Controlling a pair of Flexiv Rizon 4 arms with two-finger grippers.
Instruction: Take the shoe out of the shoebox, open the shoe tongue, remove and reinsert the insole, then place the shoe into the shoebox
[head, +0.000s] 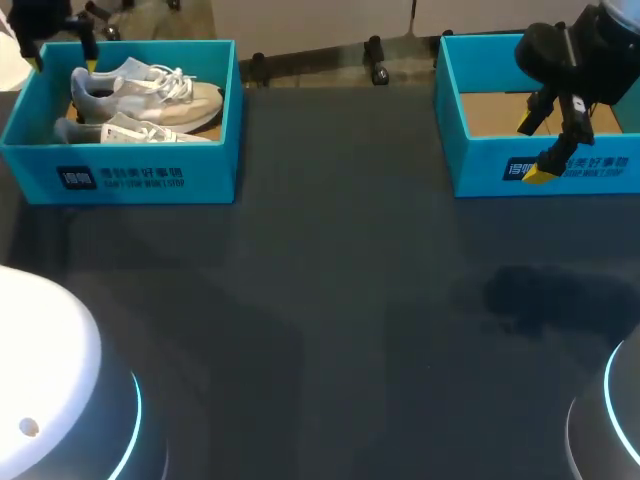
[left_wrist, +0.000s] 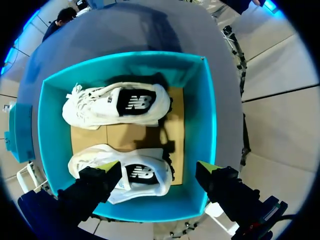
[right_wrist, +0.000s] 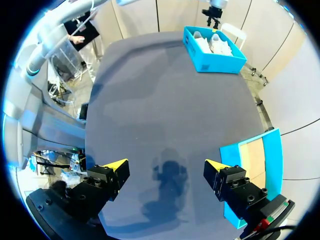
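Left claw (left_wrist: 157, 171) gapes wide, empty, over two shoes (left_wrist: 117, 102) inside shoebox (left_wrist: 201, 100).

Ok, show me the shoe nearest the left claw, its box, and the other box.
Shoe (left_wrist: 139, 173), left wrist view, dark side patch.
Shoebox (left_wrist: 200, 125), left wrist view, inner wall.
Other box (head: 480, 165), head view, front wall.

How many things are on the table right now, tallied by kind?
White sneakers: 2
Teal shoeboxes: 2
Total: 4
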